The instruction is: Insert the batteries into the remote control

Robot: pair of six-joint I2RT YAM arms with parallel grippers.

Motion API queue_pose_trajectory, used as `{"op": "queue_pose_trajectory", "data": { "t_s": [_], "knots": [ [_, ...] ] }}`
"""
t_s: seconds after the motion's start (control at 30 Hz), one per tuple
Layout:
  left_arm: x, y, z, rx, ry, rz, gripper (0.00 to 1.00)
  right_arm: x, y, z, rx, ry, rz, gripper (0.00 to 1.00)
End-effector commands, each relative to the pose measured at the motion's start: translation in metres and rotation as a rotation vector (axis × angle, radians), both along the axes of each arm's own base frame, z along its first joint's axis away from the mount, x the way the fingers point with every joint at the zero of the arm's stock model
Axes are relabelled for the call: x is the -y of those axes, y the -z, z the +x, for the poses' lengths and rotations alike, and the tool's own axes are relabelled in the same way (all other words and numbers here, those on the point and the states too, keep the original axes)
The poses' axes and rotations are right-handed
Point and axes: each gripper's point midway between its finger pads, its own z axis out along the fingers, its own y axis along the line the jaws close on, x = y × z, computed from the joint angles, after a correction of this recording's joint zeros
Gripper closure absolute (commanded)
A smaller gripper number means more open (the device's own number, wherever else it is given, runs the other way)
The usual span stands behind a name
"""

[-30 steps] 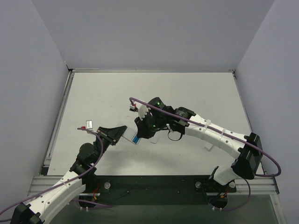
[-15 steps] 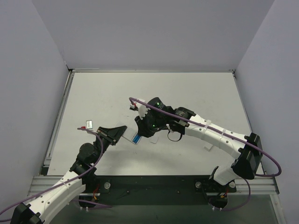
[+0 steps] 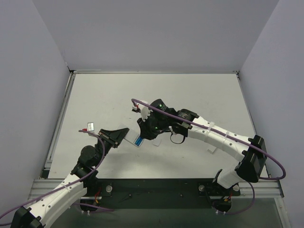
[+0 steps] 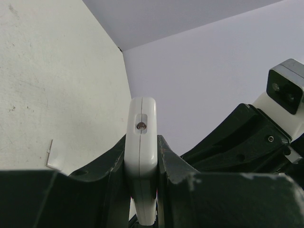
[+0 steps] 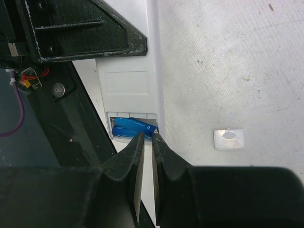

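- Left gripper (image 4: 141,143): jaws clamped on the remote control (image 4: 141,116), one finger on each broad face. The remote stands on edge between them, and its end face with a small round lens points at the left wrist camera.
- Top view: the remote is held well above the desk (image 3: 190,95), left of centre and towards the near side. The left arm reaches it from the near-left, and the right arm comes in from the near-right.
- Right wrist view: the plain white back of the remote faces up, with the battery bay uncovered at the end nearest the right gripper.
- Batteries (image 5: 127,128): bright blue, lying lengthwise inside the bay, side by side. At least two are visible. I cannot tell whether they are fully seated.
- Right gripper (image 5: 145,137): fingers drawn together to a thin slit, with nothing visible between them. The fingertips sit at the rim of the bay, just over the blue cells. Actual contact cannot be confirmed.
- Small white rectangular piece (image 5: 229,139) with an oval dimple lies flat on the desk, near the remote but apart from it.
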Motion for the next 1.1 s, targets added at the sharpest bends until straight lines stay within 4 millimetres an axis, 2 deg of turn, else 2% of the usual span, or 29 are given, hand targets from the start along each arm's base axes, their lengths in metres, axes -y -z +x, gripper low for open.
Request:
{"op": "queue_pose_trajectory", "data": {
  "t_s": [0.0, 0.47, 0.83, 1.07],
  "knots": [
    [0.001, -0.042, -0.002, 0.095, 0.008, -0.06, 1.0, -0.003, -0.007, 0.001, -0.012, -0.001, 0.012, 0.92],
    [0.002, -0.05, -0.004, 0.119, 0.02, -0.077, 1.0, -0.01, -0.003, -0.005, -0.054, -0.035, 0.025, 1.0],
    [-0.001, -0.064, -0.007, 0.179, 0.016, -0.116, 1.0, -0.015, 0.009, -0.012, -0.112, -0.052, 0.021, 1.0],
    [-0.005, -0.07, -0.009, 0.231, 0.0, -0.127, 1.0, -0.022, 0.009, -0.03, -0.179, -0.106, 0.032, 1.0]
  ]
}}
